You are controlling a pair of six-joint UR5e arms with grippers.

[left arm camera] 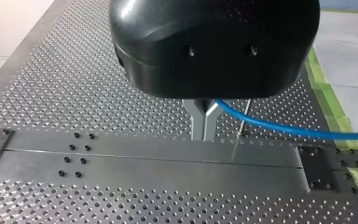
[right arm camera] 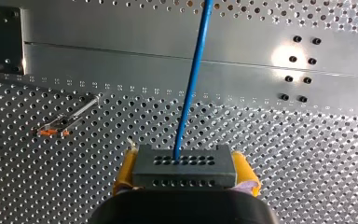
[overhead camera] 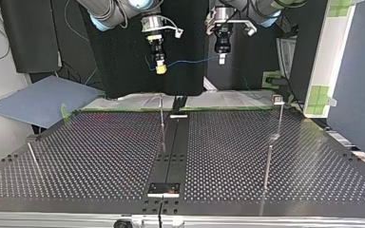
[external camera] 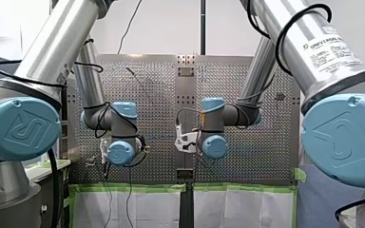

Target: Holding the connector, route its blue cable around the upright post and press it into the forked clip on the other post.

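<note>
In the right wrist view my right gripper [right arm camera: 184, 164] is shut on a dark grey connector [right arm camera: 184, 175], gripped between its yellow pads [right arm camera: 125, 171]. The blue cable [right arm camera: 193, 79] leaves the connector's face and runs straight ahead over the plate. Across from it, my left gripper [left arm camera: 203, 133] has its metal fingers shut on the same blue cable [left arm camera: 284, 129], which trails off sideways. In the top view both grippers hang high above the table's far edge, my right gripper [overhead camera: 160, 67] at left and my left gripper [overhead camera: 222, 57] at right, with the cable [overhead camera: 190, 61] strung between them.
Thin upright posts stand on the perforated table [overhead camera: 100, 156]: one at the middle [overhead camera: 162, 118], a headed one at right [overhead camera: 279, 111], a shorter one nearer [overhead camera: 267, 166], another at far left [overhead camera: 33, 156]. A dark centre rail [overhead camera: 171, 152] runs along the table.
</note>
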